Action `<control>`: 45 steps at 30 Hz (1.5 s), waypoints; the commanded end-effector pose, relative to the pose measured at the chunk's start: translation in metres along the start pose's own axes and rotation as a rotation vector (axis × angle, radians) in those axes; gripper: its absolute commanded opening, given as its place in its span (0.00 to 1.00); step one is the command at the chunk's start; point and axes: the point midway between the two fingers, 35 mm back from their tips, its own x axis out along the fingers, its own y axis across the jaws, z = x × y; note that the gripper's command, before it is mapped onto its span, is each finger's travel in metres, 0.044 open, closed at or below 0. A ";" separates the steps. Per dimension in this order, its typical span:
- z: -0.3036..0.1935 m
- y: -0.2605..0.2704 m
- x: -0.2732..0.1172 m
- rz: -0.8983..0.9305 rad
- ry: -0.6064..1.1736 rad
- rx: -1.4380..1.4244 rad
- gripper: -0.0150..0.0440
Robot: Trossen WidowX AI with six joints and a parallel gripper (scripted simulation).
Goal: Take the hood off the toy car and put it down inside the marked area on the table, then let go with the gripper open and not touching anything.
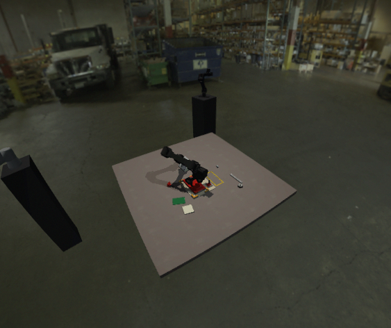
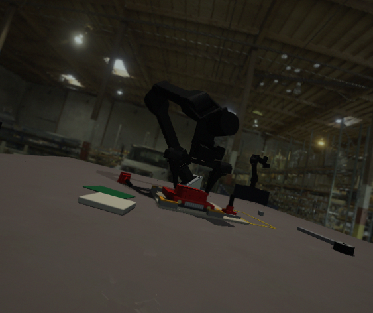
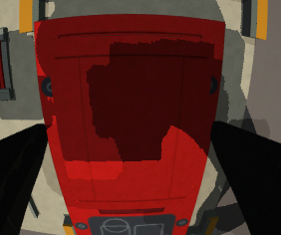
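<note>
The toy car's red hood [image 2: 191, 193] [image 3: 129, 181] lies on the car, which sits on a pale base plate [image 2: 235, 219] with orange corners. Grooves and two dark round spots at its sides show in the wrist view. My gripper [image 2: 191, 189] [image 3: 130, 131] is open and empty, pointing down over the car. One finger is on either side of the red body, with the tips close to its sides; I cannot tell whether they touch. The marked area is a yellow outline [image 1: 223, 182] [image 2: 275, 228] on the table, just right of the base plate. The arm hides part of the car in the top view.
A red stand with a black post [image 1: 209, 183] [image 2: 228, 211] is on the plate's right side. A red piece [image 1: 169, 183] [image 2: 124, 177] lies left. A green sheet [image 1: 178, 201] and a cream block [image 1: 187, 209] lie in front. A grey rod [image 1: 236, 178] and small grey block [image 2: 260, 213] lie right.
</note>
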 end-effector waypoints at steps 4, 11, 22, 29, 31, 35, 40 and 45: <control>-0.001 -0.001 0.005 -0.005 0.003 -0.006 1.00; 0.000 0.000 0.004 0.000 0.000 0.000 0.91; 0.000 0.000 0.004 0.000 0.000 0.000 0.72; 0.000 0.000 0.002 0.000 0.000 0.000 0.41; 0.000 0.000 0.000 0.000 0.000 0.000 0.32; 0.000 0.000 -0.002 0.000 0.000 -0.001 0.25; 0.000 0.000 -0.006 0.001 0.000 -0.001 0.25; 0.000 0.000 -0.009 0.001 0.000 -0.001 0.25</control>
